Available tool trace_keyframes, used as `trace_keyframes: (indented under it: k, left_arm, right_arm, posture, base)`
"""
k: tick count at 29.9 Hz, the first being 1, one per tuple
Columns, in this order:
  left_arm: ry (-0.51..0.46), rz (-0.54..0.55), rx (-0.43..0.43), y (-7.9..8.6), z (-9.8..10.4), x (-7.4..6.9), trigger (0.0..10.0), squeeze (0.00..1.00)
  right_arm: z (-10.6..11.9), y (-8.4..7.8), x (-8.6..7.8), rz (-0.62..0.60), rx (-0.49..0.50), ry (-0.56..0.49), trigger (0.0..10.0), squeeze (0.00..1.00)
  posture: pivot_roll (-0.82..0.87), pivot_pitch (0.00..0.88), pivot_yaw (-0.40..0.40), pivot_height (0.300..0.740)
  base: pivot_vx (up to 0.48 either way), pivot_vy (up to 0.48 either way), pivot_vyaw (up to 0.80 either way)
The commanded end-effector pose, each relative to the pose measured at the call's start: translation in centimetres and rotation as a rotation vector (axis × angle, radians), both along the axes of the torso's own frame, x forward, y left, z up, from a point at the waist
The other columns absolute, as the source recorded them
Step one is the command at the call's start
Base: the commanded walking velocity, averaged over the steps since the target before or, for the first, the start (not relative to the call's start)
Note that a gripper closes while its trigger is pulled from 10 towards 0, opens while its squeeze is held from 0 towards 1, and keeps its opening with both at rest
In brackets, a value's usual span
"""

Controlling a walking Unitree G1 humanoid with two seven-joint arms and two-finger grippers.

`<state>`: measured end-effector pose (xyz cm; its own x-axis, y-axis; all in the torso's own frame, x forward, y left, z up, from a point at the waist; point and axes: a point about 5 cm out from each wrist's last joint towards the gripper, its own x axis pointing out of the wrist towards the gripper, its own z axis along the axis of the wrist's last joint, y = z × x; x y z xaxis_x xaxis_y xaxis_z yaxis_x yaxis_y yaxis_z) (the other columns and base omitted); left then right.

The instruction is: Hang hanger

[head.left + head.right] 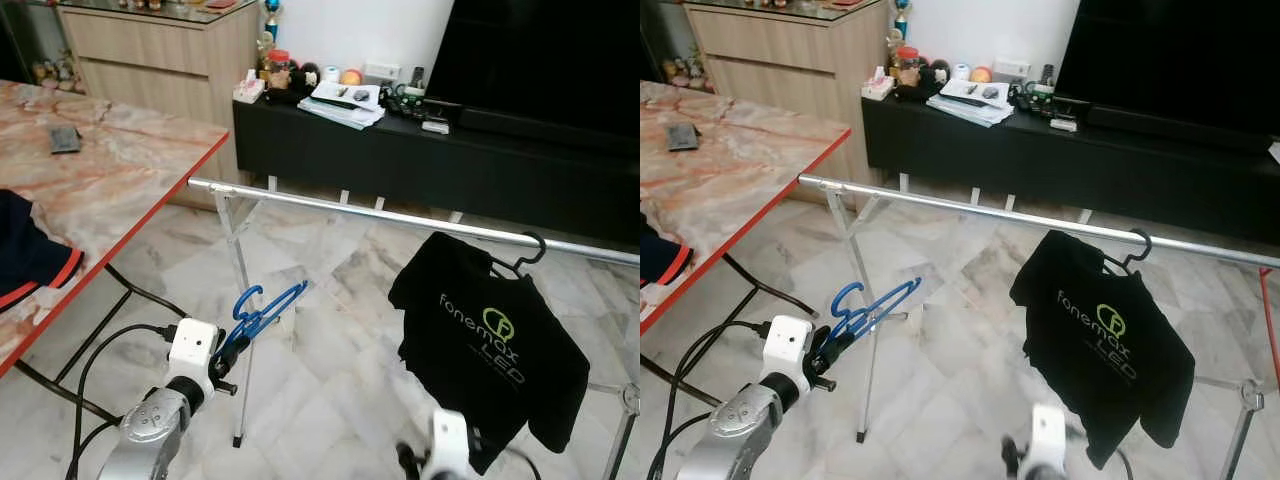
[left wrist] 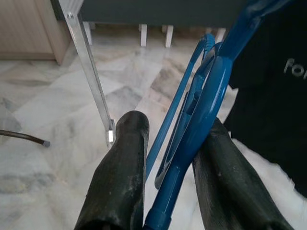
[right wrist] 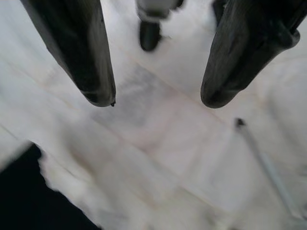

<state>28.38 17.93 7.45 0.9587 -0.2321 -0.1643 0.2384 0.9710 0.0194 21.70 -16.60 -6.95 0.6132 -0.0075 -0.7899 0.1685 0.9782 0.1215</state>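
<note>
Below the steel rail (image 1: 400,217), the left gripper (image 1: 232,350) clamps a blue hanger (image 1: 262,310); the right gripper (image 3: 156,100) gapes wide near a black "fonemax" T-shirt (image 1: 485,345).

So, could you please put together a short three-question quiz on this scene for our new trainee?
1. True or false: the blue hanger already hangs on the metal rail.
2. Which hand holds the hanger? A) left hand B) right hand
3. Fill in: the black T-shirt hangs on a ___ hanger.

Key
1. False: it is held below the rail, hook up.
2. A: the left hand's fingers clamp it; the right hand is open over the floor.
3. Black.
</note>
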Motion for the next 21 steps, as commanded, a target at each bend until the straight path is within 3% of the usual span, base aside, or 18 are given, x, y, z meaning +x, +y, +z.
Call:
trace_keyframes:
  k: [1, 8, 12, 21]
  left_arm:
    - [-0.051, 0.009, -0.032, -0.2, 1.1, 0.2, 10.0, 0.0]
    - [-0.043, -0.053, -0.038, -0.7, 1.4, -0.3, 10.0, 0.0]
    - [-0.042, -0.059, -0.024, -0.6, 1.5, -0.3, 10.0, 0.0]
    - [-0.039, -0.066, -0.022, -0.5, 1.8, -0.2, 10.0, 0.0]
  right_arm:
    - [-0.5, -0.1, -0.9, -0.023, -0.007, 0.034, 10.0, 0.0]
    - [-0.8, 0.3, -1.5, -0.029, 0.023, 0.005, 10.0, 0.0]
    - [-0.5, -0.4, -1.0, -0.113, 0.036, -0.019, 10.0, 0.0]
    - [-0.3, -0.8, -0.8, -0.105, -0.019, -0.028, 10.0, 0.0]
  posture:
    - [0.14, 0.006, -0.079, 0.74]
    - [0.14, 0.0, -0.065, 0.74]
    - [0.14, 0.001, -0.063, 0.74]
    - [0.15, 0.027, -0.063, 0.74]
  base:
    - [0.0, 0.0, 0.0]
    - [0.0, 0.0, 0.0]
    - [0.272, 0.0, 0.0]
    - [0.318, 0.0, 0.0]
